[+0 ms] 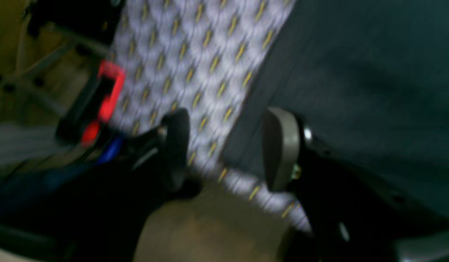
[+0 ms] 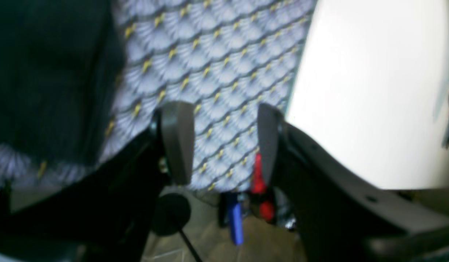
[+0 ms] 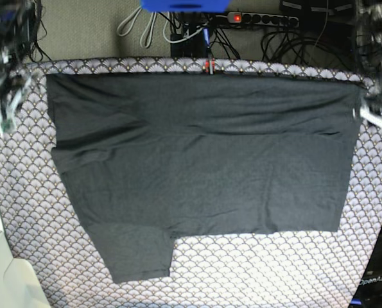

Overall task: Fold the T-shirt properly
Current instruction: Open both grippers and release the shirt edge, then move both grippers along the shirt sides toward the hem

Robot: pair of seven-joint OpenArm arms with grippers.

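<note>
Starting at the left of the base view, your right gripper [image 3: 4, 96] is hanging over the far left corner of the table, blurred, just off the edge of the T-shirt [image 3: 203, 160]. In its own wrist view the right gripper [image 2: 219, 140] is showing its two fingers [image 2: 177, 142] standing apart, with only the tablecloth [image 2: 217, 72] visible in the gap; nothing is being held. The dark shirt [image 2: 46, 72] is filling the left side of that view, beside the fingers but not between them.

Moving to the middle, the T-shirt is lying flat on the scallop-patterned tablecloth [image 3: 255, 269], covering most of it. Its far edge is running along the back edge of the table, and one flap is reaching down toward the near left side. A few soft creases are crossing the upper half. A power strip [image 3: 261, 19] and cables are sitting on the floor behind the table.

On the right, your left gripper [image 3: 373, 109] is hovering at the far right corner, by the shirt's right edge. In its wrist view the left gripper [image 1: 228, 145] is also standing with fingers [image 1: 281, 149] spread and empty, the tablecloth [image 1: 195, 54] and a corner of the shirt showing between them.

No containers are showing in these views.
</note>
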